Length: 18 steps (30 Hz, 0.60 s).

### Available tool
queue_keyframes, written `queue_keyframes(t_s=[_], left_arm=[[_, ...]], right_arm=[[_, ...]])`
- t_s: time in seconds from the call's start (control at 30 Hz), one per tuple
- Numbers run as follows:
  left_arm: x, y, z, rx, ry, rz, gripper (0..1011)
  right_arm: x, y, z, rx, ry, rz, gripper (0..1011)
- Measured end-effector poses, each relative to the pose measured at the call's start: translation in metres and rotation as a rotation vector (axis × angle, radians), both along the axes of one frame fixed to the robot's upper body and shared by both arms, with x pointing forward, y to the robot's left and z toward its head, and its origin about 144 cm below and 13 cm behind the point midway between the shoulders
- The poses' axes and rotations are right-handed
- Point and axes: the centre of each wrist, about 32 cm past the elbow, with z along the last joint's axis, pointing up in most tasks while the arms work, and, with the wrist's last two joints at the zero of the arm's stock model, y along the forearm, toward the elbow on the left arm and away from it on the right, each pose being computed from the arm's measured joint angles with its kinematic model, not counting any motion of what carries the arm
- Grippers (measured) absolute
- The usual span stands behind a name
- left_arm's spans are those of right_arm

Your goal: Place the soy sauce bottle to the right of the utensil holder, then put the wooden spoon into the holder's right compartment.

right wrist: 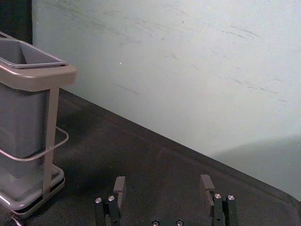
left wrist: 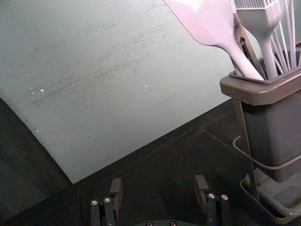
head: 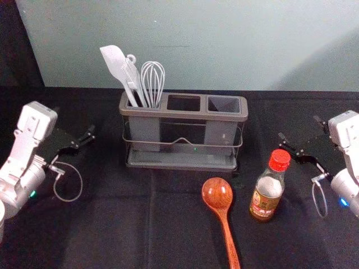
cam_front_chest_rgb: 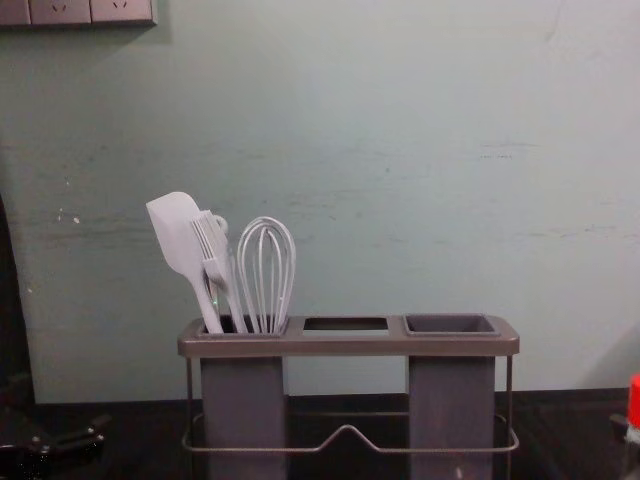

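Observation:
My left gripper (head: 74,124) is open, left of the utensil holder (head: 182,159); my right gripper (head: 300,129) is open beyond the soy sauce bottle (head: 266,196), to the holder's right. Both wrist views show empty space between the fingertips of the left gripper (left wrist: 158,184) and the right gripper (right wrist: 163,183). The red-capped bottle stands upright, in front of the holder's right end and slightly rightward. The wooden spoon (head: 217,193) lies left of it, bowl toward the holder. Right and middle compartments look empty. In the chest view, the bottle's red cap (cam_front_chest_rgb: 635,402) is at the right edge.
A white spatula (head: 115,61), a brush and a whisk (head: 152,78) stand in the holder's left compartment, rising above its rim. A pale wall (cam_front_chest_rgb: 400,200) rises behind the dark-clothed table (head: 112,224).

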Motion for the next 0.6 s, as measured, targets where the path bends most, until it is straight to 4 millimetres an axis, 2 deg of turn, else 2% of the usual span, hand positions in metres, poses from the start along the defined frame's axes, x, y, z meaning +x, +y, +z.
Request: queue_keyframes(t_s=[0.6], left_arm=[[0.0000,0.0000,0.0000,0.000,0.000,0.000,1005]], right_arm=[[0.0000,0.0000,0.0000,0.000,0.000,0.000,1002]])
